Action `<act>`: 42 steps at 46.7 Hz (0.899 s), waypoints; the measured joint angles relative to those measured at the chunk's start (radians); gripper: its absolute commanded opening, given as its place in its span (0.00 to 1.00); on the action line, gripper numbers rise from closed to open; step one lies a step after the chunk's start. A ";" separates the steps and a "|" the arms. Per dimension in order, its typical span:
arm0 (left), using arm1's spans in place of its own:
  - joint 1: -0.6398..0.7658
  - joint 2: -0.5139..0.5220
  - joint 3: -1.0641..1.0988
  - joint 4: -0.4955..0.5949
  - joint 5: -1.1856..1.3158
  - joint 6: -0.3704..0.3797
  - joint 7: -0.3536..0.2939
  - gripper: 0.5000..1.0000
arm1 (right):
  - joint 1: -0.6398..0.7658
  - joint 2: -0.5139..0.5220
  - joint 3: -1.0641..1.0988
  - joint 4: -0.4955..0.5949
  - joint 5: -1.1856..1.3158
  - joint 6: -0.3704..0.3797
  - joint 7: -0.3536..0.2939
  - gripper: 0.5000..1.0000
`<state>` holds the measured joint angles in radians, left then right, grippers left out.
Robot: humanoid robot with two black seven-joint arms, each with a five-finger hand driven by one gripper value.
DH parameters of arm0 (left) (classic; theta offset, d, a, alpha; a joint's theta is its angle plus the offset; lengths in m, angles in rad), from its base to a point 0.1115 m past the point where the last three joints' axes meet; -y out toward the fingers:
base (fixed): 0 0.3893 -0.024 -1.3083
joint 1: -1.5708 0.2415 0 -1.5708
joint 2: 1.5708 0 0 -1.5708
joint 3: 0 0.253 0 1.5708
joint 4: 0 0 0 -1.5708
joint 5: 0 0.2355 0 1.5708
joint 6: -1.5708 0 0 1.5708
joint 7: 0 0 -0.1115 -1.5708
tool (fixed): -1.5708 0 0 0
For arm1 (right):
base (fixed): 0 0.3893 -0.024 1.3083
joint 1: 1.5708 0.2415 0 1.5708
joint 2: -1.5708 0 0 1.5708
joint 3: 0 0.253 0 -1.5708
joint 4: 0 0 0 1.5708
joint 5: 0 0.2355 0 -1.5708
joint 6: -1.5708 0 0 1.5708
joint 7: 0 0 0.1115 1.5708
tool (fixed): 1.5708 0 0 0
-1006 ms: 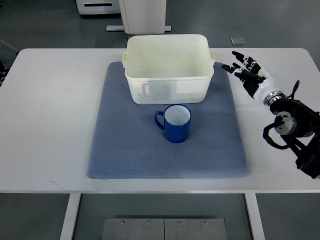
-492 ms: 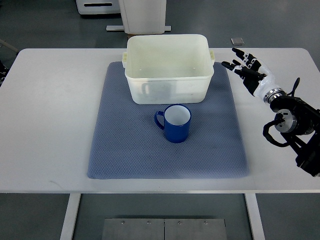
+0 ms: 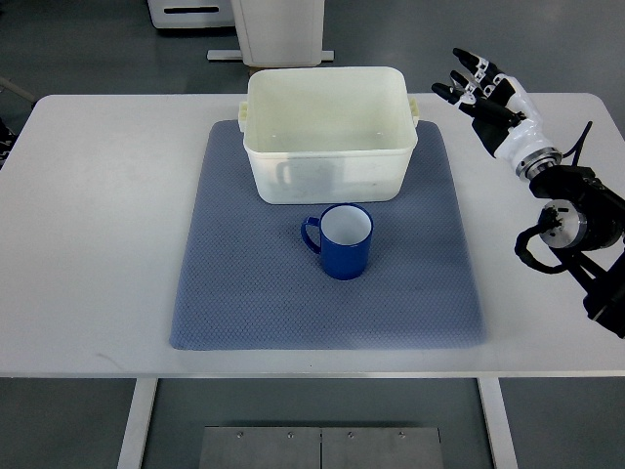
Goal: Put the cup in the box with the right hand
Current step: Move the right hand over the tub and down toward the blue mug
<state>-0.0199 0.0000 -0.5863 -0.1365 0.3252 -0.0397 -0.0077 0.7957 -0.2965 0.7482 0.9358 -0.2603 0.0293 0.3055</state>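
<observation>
No lettering, no labels, no numbers to read anywhere in this frame: the blue cup (image 3: 341,240) at centre is plain, the white box (image 3: 327,132) above it is unmarked, and the table (image 3: 98,244) shows nothing printed.

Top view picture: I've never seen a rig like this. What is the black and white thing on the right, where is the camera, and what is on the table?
The camera sits on the robot's own side and looks steeply down at a white table. The black and white thing is the robot's right hand on its arm, which comes in from the right edge. Its fingers are spread and hold nothing; it hovers near the table's far right corner. The left arm is out of view. On the table lies a blue-grey mat. On the mat stand a blue mug, upright with its handle pointing left, and behind it an open cream plastic box. The mug is apart from the box, untouched.
</observation>
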 measured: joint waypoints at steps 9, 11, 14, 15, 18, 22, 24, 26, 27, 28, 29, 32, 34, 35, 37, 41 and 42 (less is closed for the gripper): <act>0.000 0.000 -0.001 0.000 0.000 0.000 0.000 1.00 | -0.001 -0.032 0.002 0.110 -0.016 0.018 0.003 1.00; 0.000 0.000 0.000 0.000 0.000 0.000 0.000 1.00 | -0.001 -0.035 0.002 0.127 -0.035 0.036 0.003 1.00; 0.000 0.000 0.000 0.000 0.000 0.000 0.000 1.00 | -0.001 -0.036 0.002 0.148 -0.080 0.071 0.003 1.00; 0.000 0.000 0.000 0.000 0.000 0.000 0.000 1.00 | -0.001 -0.037 0.002 0.155 -0.099 0.084 0.003 1.00; 0.000 0.000 0.000 0.000 0.000 0.000 0.000 1.00 | -0.001 -0.042 0.001 0.171 -0.131 0.111 0.003 1.00; 0.000 0.000 0.000 0.000 0.000 0.000 0.000 1.00 | 0.001 -0.053 -0.010 0.194 -0.159 0.150 0.001 1.00; 0.000 0.000 0.000 0.000 0.000 0.000 0.000 1.00 | 0.006 -0.056 -0.019 0.202 -0.179 0.173 0.000 1.00; 0.000 0.000 0.000 0.000 0.000 0.000 0.000 1.00 | 0.010 -0.058 -0.033 0.209 -0.201 0.191 0.000 1.00; 0.000 0.000 0.000 0.000 0.000 0.000 0.000 1.00 | 0.012 -0.060 -0.040 0.212 -0.211 0.198 0.000 1.00; 0.000 0.000 0.000 0.000 0.000 0.000 0.000 1.00 | 0.013 -0.062 -0.048 0.216 -0.221 0.204 0.000 1.00; 0.000 0.000 0.000 0.000 0.000 0.000 0.000 1.00 | 0.013 -0.064 -0.055 0.219 -0.230 0.208 0.000 1.00; 0.000 0.000 0.000 0.000 0.000 0.000 0.000 1.00 | 0.014 -0.067 -0.081 0.234 -0.261 0.218 0.000 1.00; 0.000 0.000 0.000 0.000 0.000 0.000 0.000 1.00 | 0.014 -0.068 -0.095 0.243 -0.279 0.222 0.000 1.00; 0.000 0.000 -0.001 0.000 0.000 0.000 0.000 1.00 | 0.014 -0.069 -0.101 0.246 -0.288 0.224 0.000 1.00; 0.000 0.000 -0.001 0.000 0.000 0.000 0.000 1.00 | 0.015 -0.069 -0.114 0.251 -0.307 0.229 0.000 1.00; 0.000 0.000 0.000 0.000 0.000 0.000 0.000 1.00 | 0.018 -0.070 -0.137 0.258 -0.341 0.243 -0.001 1.00; 0.000 0.000 0.000 0.000 0.000 0.000 0.000 1.00 | 0.023 -0.072 -0.144 0.259 -0.352 0.248 -0.002 1.00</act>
<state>-0.0198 0.0000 -0.5863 -0.1364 0.3252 -0.0398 -0.0078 0.8186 -0.3683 0.6039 1.1944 -0.6124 0.2768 0.3036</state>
